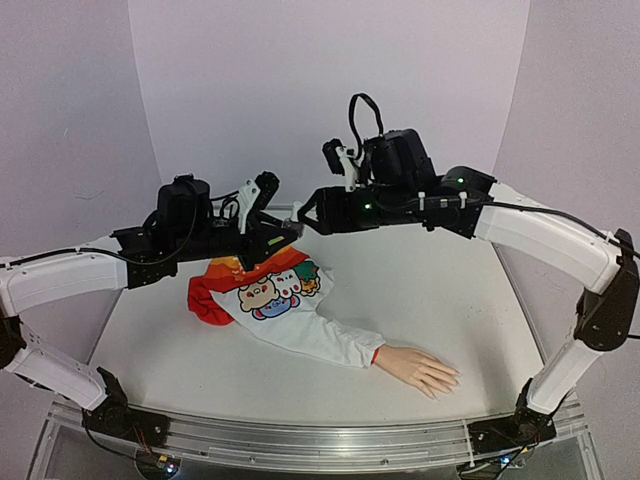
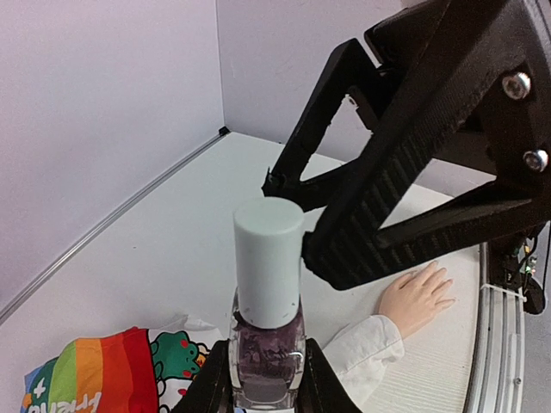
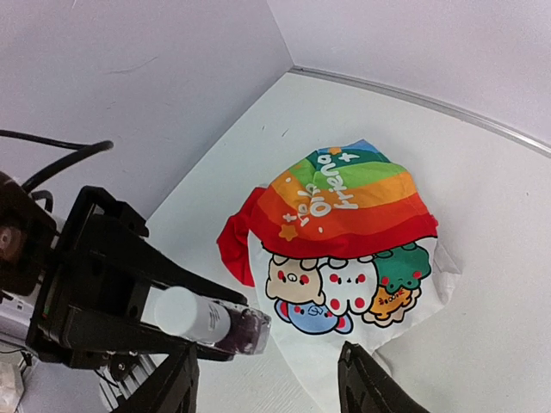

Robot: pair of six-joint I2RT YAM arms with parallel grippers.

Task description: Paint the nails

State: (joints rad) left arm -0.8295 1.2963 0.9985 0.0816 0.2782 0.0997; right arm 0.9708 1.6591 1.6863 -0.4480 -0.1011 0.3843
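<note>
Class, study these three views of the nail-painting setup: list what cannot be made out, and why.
- The nails on the mannequin hand: too small in the top view, soft in the left wrist view, outside the right wrist view's frame.

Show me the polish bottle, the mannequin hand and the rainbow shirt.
polish bottle [image 2: 269, 258], left wrist view, pale cap.
mannequin hand [image 1: 420, 368], top external view, back of hand.
rainbow shirt [image 3: 349, 202], right wrist view, striped part.
</note>
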